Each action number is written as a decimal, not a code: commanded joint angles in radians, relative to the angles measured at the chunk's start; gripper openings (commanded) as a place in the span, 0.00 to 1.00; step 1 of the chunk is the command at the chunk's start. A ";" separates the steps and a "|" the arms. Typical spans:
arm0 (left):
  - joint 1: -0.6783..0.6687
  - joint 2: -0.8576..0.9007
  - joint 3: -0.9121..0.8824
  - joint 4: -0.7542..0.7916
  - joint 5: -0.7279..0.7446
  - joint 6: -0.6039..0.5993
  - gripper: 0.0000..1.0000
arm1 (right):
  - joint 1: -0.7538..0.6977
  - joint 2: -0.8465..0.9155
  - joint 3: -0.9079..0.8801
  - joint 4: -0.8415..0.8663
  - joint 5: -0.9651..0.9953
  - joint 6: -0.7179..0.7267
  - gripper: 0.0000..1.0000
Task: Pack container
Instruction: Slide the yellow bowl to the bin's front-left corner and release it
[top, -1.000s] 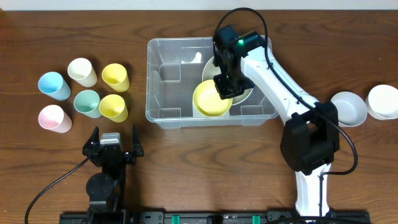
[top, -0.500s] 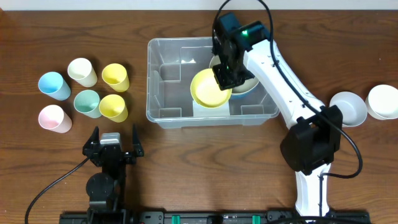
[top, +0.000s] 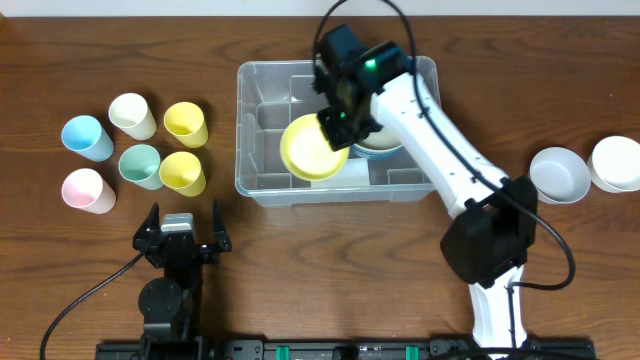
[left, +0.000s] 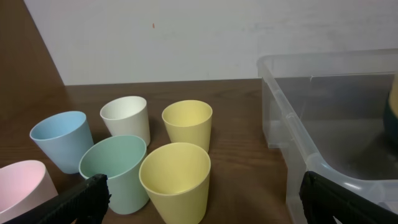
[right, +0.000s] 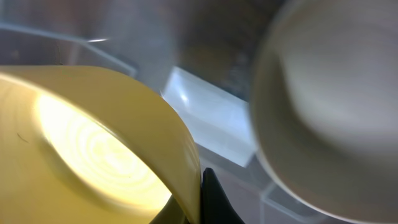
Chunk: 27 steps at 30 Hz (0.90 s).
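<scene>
Your right gripper is closed on the rim of the yellow bowl, so the bowl hangs tilted from it, on the side away from the arm. The container lies directly under this gripper. A pale bowl already sits inside it, just beside the gripper on the arm's side. I think the rim pinch is used because the bowl is too wide to take across, and the free floor below the yellow bowl looks like the place for it. Your left gripper rests wide open and holds nothing. The pastel cups stand just ahead of it.
</scene>
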 joint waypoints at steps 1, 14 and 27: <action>0.005 -0.005 -0.023 -0.032 -0.023 0.017 0.98 | 0.041 0.018 0.019 0.007 -0.006 -0.010 0.01; 0.005 -0.005 -0.023 -0.032 -0.023 0.017 0.98 | 0.067 0.074 0.018 0.020 0.005 -0.010 0.01; 0.005 -0.005 -0.023 -0.032 -0.023 0.017 0.98 | 0.067 0.153 0.018 0.068 0.005 -0.010 0.01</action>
